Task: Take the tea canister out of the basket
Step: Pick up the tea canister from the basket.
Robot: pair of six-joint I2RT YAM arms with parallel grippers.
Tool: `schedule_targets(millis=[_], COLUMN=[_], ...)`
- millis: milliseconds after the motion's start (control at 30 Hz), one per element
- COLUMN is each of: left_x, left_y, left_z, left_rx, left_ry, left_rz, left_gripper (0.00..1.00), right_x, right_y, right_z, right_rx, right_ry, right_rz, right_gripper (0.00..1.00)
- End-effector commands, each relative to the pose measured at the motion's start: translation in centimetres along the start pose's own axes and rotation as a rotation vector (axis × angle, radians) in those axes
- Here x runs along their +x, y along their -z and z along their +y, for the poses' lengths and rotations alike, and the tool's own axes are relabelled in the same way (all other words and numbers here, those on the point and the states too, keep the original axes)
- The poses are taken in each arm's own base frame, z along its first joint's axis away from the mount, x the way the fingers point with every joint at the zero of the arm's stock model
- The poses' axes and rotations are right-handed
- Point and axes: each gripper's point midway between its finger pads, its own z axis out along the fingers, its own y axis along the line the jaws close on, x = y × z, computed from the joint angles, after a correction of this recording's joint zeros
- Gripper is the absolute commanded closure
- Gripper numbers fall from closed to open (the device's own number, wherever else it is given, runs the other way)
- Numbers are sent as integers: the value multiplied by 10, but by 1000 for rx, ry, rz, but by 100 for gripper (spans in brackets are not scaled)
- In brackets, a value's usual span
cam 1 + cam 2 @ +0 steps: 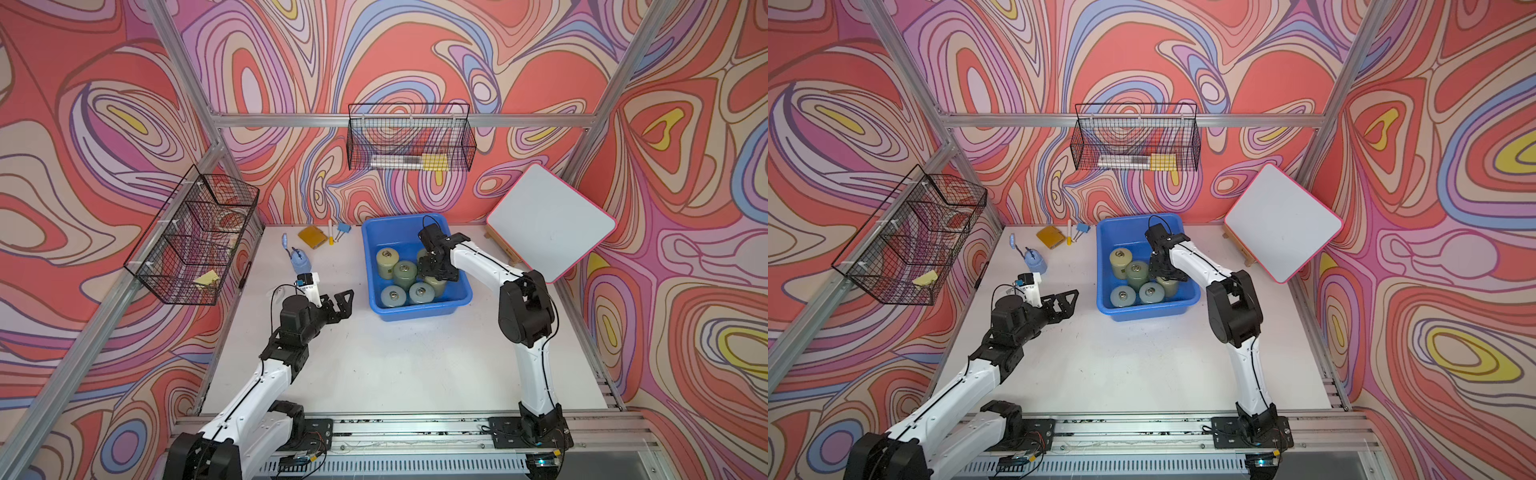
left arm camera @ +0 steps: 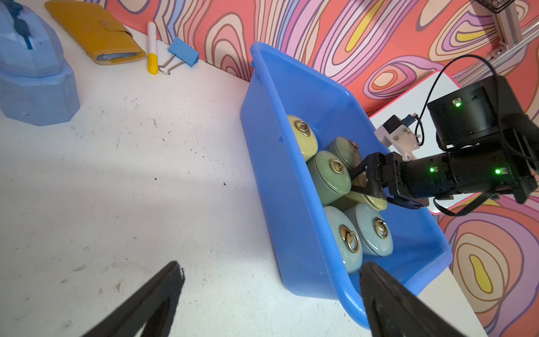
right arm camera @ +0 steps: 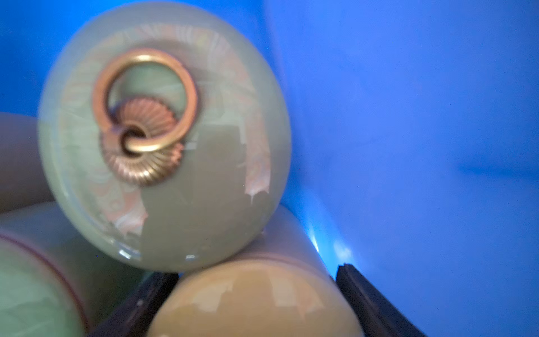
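Canisters crowd the basket [image 1: 417, 311], so check what presses on your target. The right gripper [image 1: 436, 277] reaches down inside, its jaws closed against both sides of the tea canister [image 3: 253, 300], a cream one by the tub's right wall. A green canister [image 3: 163, 140] with a brass ring touches it. Another green one [image 3: 26, 291] sits just beside it, and two pale blue canisters [image 1: 393, 296] stand nearer the arms' bases. The left gripper [image 1: 343, 305] hangs spread wide and empty over the table [image 1: 374, 374], near the basket's left side. A yellow wallet [image 1: 311, 237], a marker [image 1: 331, 232] and a binder clip [image 1: 344, 229] lie close together. In both top views the gripper hides your canister's lid. The right wrist view is blurred and cuts the canister off at the frame's edge.
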Motion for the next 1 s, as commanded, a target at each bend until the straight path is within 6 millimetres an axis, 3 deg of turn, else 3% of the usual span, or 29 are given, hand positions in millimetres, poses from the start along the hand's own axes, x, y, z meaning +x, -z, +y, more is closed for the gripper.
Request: schedule_targets(millis=[0,267,600,967], left_x=[-7,-7,-8,-9], left_y=[1,2,4,6], left_z=[-7,-5,-6,-5], left_rx=[20,10,10,7], left_ry=[-9,-12,-16,-20], left_rz=[-22,-23,-31,-37], left_gripper=[1,1,1,1], right_x=[-12,-37,-53,-54], right_y=[12,48,84,125], right_z=[0,0,-2,-7], right_rx=[-8,-7,-15,-46], right_ry=[5,25,34,36], right_rz=[-32,-94,-148,-186], right_gripper=[34,38,39,39])
